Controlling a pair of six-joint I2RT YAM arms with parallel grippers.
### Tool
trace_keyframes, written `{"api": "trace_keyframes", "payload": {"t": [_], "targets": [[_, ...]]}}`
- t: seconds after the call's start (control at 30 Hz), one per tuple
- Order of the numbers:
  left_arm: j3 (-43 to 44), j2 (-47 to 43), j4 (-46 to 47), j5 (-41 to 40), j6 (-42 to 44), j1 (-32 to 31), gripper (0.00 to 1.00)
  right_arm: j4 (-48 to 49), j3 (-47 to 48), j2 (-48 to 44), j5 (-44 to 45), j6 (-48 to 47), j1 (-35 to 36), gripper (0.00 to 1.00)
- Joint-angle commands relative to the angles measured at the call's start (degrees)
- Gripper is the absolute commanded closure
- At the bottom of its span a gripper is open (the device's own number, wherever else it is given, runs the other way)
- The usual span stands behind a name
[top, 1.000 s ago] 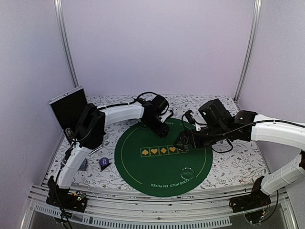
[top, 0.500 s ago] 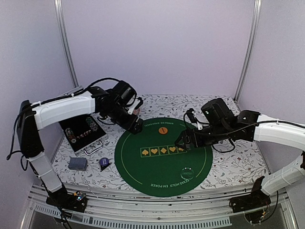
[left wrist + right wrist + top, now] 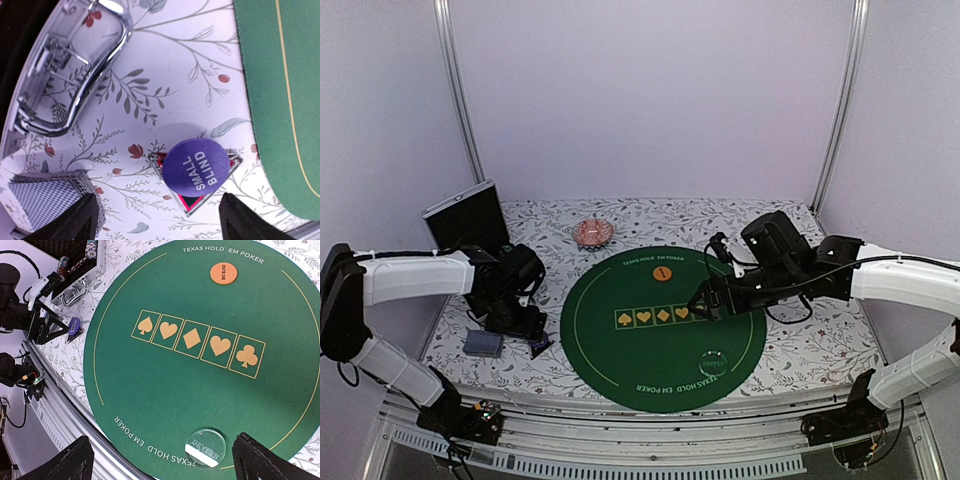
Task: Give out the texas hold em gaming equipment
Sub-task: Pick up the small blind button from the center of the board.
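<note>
A purple SMALL BLIND disc (image 3: 199, 166) lies on a small mirrored triangle (image 3: 220, 192) on the floral cloth, just left of the green mat (image 3: 272, 100). My left gripper (image 3: 157, 222) hangs open right over it, the disc between and ahead of the fingers (image 3: 527, 326). A grey-blue card deck (image 3: 45, 195) lies by its left finger. On the mat's far side sits an orange BIG BLIND disc (image 3: 223, 273); a clear DEALER button (image 3: 206, 447) is at the near side. My right gripper (image 3: 165, 465) is open and empty above the mat (image 3: 705, 305).
An open metal case (image 3: 75, 275) with poker chips (image 3: 62, 262) stands at the back left, its handle (image 3: 75, 75) close to my left gripper. A pink patterned dish (image 3: 592, 233) sits behind the mat. The table's front rail (image 3: 650, 440) runs near the mat's edge.
My left arm left the orange disc on the mat's far side, swung back left past the case and came over the purple disc. The right arm barely moved.
</note>
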Motion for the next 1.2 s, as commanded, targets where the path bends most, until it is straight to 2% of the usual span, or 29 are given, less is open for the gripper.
{"api": "trace_keyframes", "payload": {"t": [0.0,0.17,0.5,0.87,1.17], "targets": [[-2.89,-0.79,4.76,0.01,-3.25,0.95,0.18,1.37,-2.14,-0.85,-0.24,-0.53,-0.31,0.01],[-3.1,1.26,7.66,2.82,-2.12,1.39,0.23,1.5,-3.08,-1.69,-0.27,-0.15,-0.3,0.01],[-4.44,3.96,11.09,4.73,-0.32,1.48,0.24,1.59,-3.24,-1.14,-0.81,0.31,-0.27,0.01],[-5.1,4.49,11.88,5.43,0.05,1.48,0.46,1.68,-3.05,-0.83,-1.18,0.56,-0.28,0.01],[-4.79,3.71,11.61,5.35,0.25,1.49,0.57,1.68,-2.87,-0.95,-1.33,0.58,-0.33,0.01]]}}
